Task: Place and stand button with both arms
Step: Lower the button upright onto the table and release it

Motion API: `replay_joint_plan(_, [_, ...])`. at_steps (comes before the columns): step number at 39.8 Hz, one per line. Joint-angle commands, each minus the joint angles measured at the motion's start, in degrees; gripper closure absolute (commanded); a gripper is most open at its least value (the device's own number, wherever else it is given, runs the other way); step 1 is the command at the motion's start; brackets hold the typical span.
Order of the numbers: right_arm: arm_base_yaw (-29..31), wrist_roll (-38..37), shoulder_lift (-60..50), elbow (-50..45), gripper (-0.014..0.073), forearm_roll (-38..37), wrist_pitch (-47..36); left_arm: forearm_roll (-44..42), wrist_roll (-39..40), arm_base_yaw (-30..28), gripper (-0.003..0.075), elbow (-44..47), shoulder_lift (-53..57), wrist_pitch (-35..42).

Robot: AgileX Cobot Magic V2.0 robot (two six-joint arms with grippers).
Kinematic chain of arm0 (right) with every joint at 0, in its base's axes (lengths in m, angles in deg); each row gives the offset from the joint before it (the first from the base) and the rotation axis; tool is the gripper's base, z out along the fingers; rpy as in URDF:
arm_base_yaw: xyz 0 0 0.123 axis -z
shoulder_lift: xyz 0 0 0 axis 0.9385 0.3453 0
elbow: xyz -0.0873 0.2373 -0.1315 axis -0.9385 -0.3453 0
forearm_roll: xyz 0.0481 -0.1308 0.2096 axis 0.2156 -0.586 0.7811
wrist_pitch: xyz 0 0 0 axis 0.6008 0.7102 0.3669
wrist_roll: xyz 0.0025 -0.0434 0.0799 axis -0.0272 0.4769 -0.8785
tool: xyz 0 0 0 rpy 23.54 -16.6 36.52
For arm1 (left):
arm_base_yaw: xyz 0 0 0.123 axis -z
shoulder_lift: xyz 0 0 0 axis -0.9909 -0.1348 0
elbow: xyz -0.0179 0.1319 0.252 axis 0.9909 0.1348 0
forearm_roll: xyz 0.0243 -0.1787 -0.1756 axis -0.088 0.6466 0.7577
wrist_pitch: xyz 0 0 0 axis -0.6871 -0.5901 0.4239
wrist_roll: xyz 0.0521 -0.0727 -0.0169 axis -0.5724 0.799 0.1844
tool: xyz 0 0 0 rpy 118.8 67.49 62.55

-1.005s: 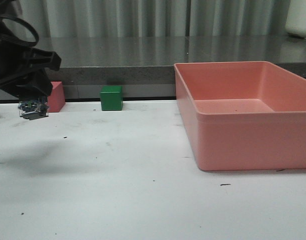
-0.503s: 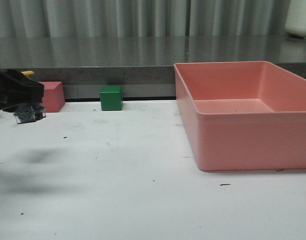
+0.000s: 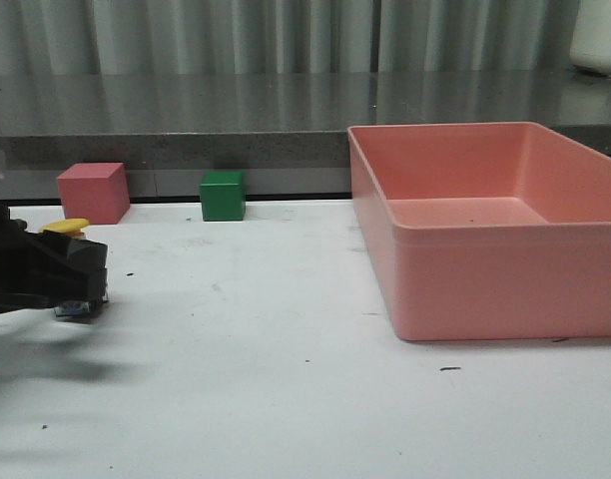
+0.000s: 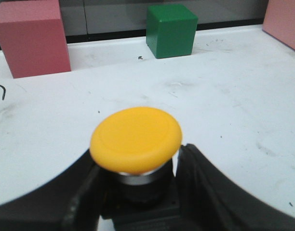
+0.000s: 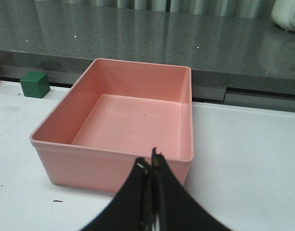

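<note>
Since a second ago the left tool [image 3: 71, 289] has dropped from up beside the pink cube [image 3: 93, 192] to low over the white table [image 3: 286, 339], further toward the camera, carrying the small push button with the round yellow mushroom cap [image 4: 136, 138] with it. The tool is clamped on the button's black body, cap uppermost and roughly level; in the front view the blue-green base appears at or just above the table top, and I cannot tell whether it touches.

The right tool [image 5: 151, 168] is held back on the near side of the large salmon-pink plastic bin [image 5: 133, 113], its fingers pressed together with nothing between them.

The risk, as I judge it, is in letting go: the cap is wider than the body, so if the base is not flat on the table when the fingers part, or a finger drags on the collar, the button may tip onto its side.

The table is scuffed and speckled with dark marks. Behind it run a grey stone ledge and pale curtains; a green cube [image 3: 223, 195] sits at the back edge, well apart from the button.
</note>
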Motion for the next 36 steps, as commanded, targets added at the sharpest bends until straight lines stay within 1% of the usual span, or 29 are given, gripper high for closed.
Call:
replay_joint_plan(1, [0.3,0.5,0.5,1.4,0.0661,-0.7,-5.1,0.2,-1.4,0.3,0.0582,-0.6,1.1,12.2])
replay_joint_plan(7, [0.3,0.5,0.5,1.4,0.0661,-0.7,-5.1,0.2,-2.5,0.3,0.0581,-0.6,1.1,12.2])
replay_joint_plan(10, [0.3,0.5,0.5,1.4,0.0661,-0.7,-5.1,0.1,-2.5,0.3,0.0564,-0.6,1.1,12.2])
replay_joint_plan(12, [0.3,0.5,0.5,1.4,0.0661,-0.7,-5.1,0.1,-2.5,0.3,0.0532,-0.6,1.1,12.2])
replay_joint_plan(15, [0.3,0.5,0.5,1.4,0.0661,-0.7,-5.1,0.1,-2.5,0.3,0.0461,-0.6,1.1,12.2])
replay_joint_plan(21, [0.3,0.5,0.5,1.4,0.0661,-0.7,-5.1,0.1,-2.7,0.3,0.0273,-0.6,1.1,12.2])
replay_joint_plan(24, [0.3,0.5,0.5,1.4,0.0661,-0.7,-5.1,0.1,-5.2,0.3,0.0221,-0.6,1.1,12.2])
replay_joint_plan(29, [0.3,0.5,0.5,1.4,0.0661,-0.7,-5.1,0.1,-9.2,0.4,0.0215,-0.6,1.5,12.2])
replay_joint_plan(36, [0.3,0.5,0.5,1.4,0.0661,-0.7,-5.1,0.1,-9.5,0.4,0.0215,-0.6,3.1,12.2])
